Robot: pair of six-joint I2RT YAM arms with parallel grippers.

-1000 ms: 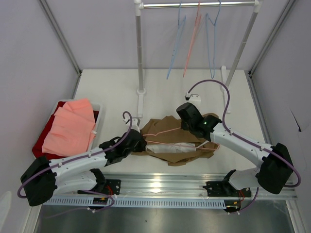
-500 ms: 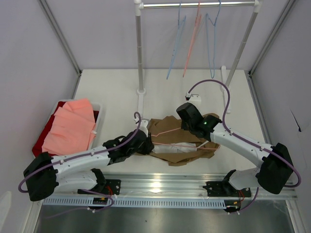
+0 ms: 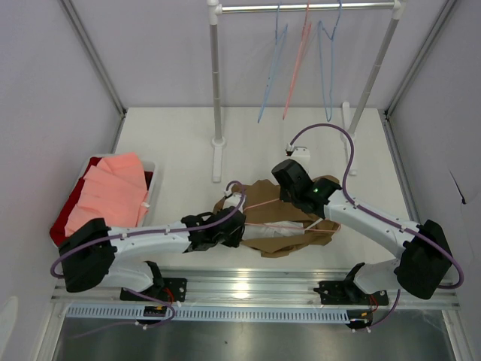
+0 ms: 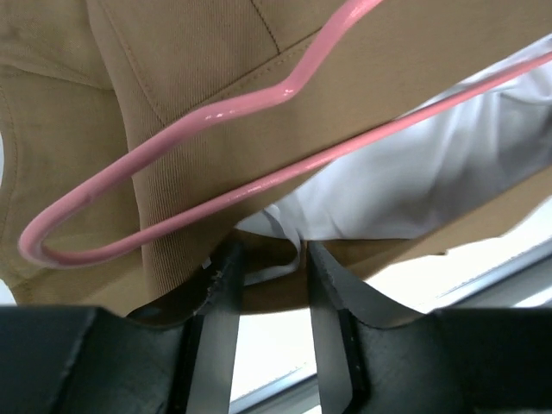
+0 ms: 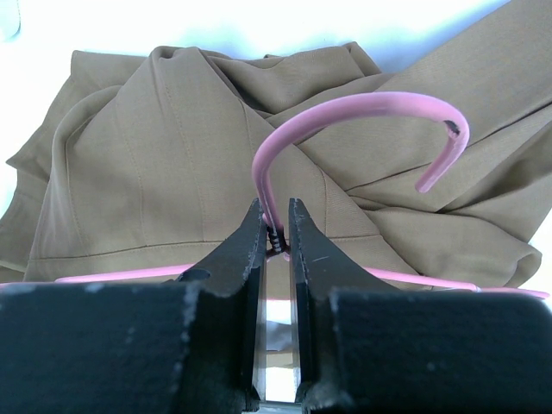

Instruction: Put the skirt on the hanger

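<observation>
The tan-brown skirt (image 3: 261, 197) lies crumpled on the table between both arms, its white lining (image 4: 431, 164) showing along the near side. The pale-pink hanger (image 3: 278, 224) rests on top of it. My right gripper (image 5: 276, 235) is shut on the hanger's neck, just below the hook (image 5: 362, 121); in the top view this right gripper (image 3: 299, 201) sits over the skirt's middle. My left gripper (image 4: 269, 263) is open at the skirt's left near edge, its fingertips (image 4: 222, 280) straddling a fold of cloth and lining under the hanger's corner (image 4: 52, 241). From above the left gripper (image 3: 239, 226) touches the skirt.
A clothes rack (image 3: 216, 75) stands at the back, with two blue hangers (image 3: 272, 75) and a pink one (image 3: 298, 68) on its rail. A bin (image 3: 154, 188) at the left holds salmon-pink garments (image 3: 109, 195) over red cloth. A metal rail (image 3: 263, 286) runs along the near edge.
The left arm has slid right, pushing the skirt's left edge inward, and its jaws have gone from shut to open. The right arm has held still on the hanger.
</observation>
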